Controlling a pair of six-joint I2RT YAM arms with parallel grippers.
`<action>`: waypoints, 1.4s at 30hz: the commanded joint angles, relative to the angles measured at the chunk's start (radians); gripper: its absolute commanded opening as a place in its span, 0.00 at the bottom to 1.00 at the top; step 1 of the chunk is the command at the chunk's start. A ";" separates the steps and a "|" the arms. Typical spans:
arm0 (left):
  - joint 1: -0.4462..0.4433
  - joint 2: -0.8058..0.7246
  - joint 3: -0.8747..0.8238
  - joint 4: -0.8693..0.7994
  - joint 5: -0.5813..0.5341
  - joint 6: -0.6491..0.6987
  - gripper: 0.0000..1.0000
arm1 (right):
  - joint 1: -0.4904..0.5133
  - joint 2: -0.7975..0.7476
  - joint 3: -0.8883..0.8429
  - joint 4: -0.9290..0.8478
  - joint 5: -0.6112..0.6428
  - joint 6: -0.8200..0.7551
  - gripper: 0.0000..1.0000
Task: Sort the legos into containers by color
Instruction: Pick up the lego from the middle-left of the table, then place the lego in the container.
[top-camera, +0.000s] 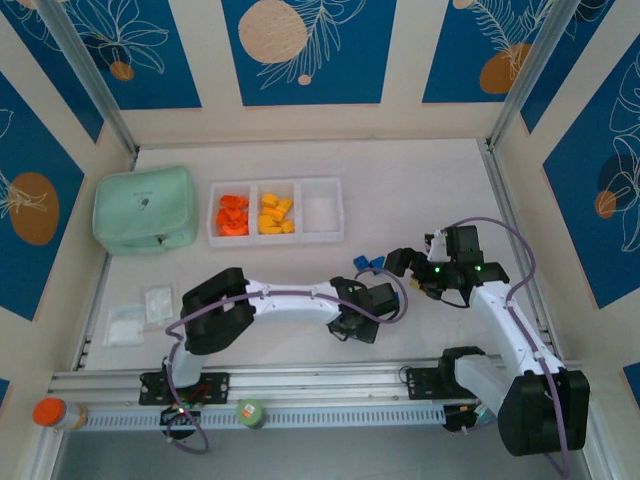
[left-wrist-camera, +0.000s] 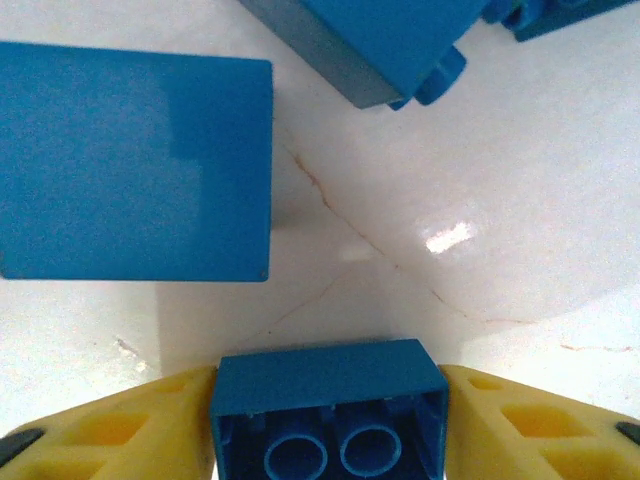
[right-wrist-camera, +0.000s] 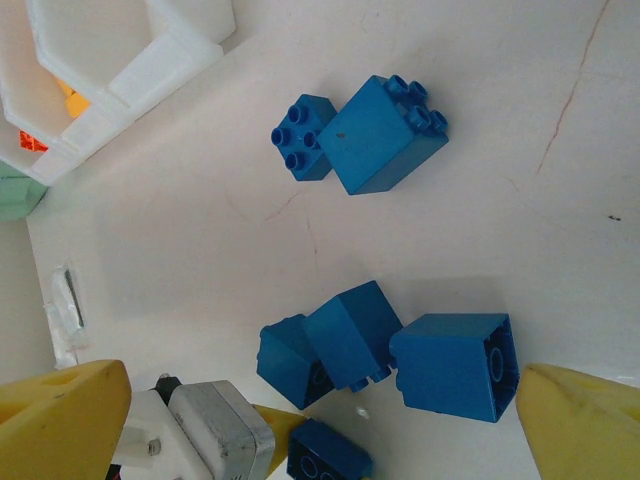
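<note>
your left gripper (left-wrist-camera: 328, 378) has its yellow fingers pressed on both sides of a blue brick (left-wrist-camera: 330, 415), but only at the tips, so it may twist or slip out when you lift. your right gripper (right-wrist-camera: 320, 400) hangs wide open over the other blue bricks (right-wrist-camera: 385, 350) close by, so the arms could bump. the tray (top-camera: 277, 240) sits well apart, so the brick could fall short of its bare right compartment (top-camera: 321, 208).

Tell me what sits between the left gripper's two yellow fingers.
A blue brick, hollow underside toward the camera, sits between the left gripper's fingers, touching both, in the left wrist view.
</note>
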 joint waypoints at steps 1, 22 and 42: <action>-0.003 0.002 0.014 -0.031 -0.019 0.007 0.52 | -0.005 0.010 -0.002 -0.008 -0.039 -0.027 0.99; 0.324 -0.368 0.007 -0.134 -0.191 0.314 0.44 | 0.195 0.054 0.120 0.003 0.040 0.042 0.99; 0.644 0.171 0.542 -0.105 -0.102 0.501 0.52 | 0.310 0.227 0.241 0.042 0.146 0.036 0.99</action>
